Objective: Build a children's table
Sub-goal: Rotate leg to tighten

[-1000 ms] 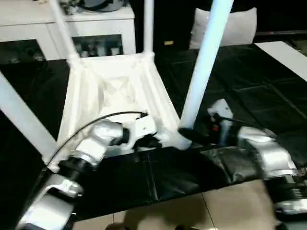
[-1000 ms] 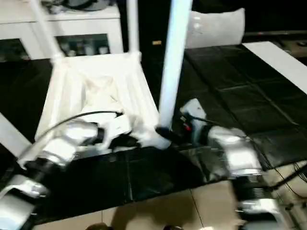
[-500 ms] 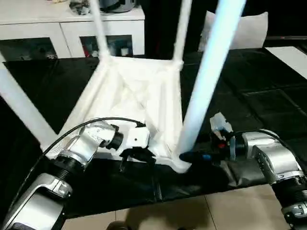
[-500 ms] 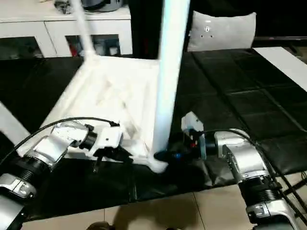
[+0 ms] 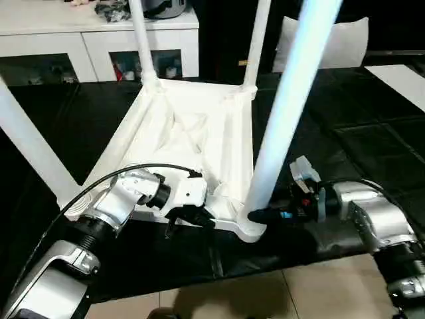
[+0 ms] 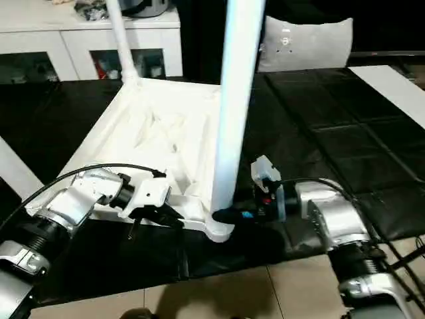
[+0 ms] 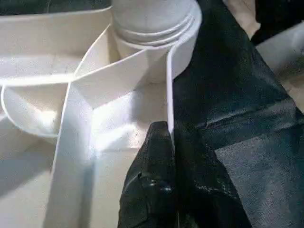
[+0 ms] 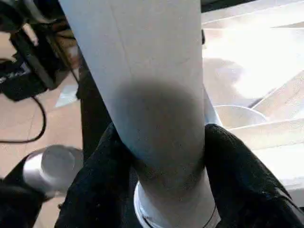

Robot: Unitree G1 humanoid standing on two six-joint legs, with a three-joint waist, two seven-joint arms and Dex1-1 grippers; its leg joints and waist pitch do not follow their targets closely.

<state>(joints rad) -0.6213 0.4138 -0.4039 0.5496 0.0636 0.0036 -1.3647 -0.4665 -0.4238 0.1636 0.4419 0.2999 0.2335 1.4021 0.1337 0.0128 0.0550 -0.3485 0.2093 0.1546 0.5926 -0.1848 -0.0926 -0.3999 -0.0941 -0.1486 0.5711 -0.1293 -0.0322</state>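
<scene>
On black mat: upturned white table [image 5: 189, 143].

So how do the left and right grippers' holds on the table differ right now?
The left gripper is pinched shut on the thin rim wall of the upturned top; the right gripper wraps the thick round leg near its socket, jaws much wider. Both grip at the same near corner.

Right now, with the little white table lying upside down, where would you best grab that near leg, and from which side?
Low on the near leg, just above its corner socket, coming level from the robot's right. The leg stands upright and is round, so two fingers can straddle it from the side, and a low hold should steady it best. The right gripper is placed just so; the left gripper pinches the tabletop's rim.
</scene>
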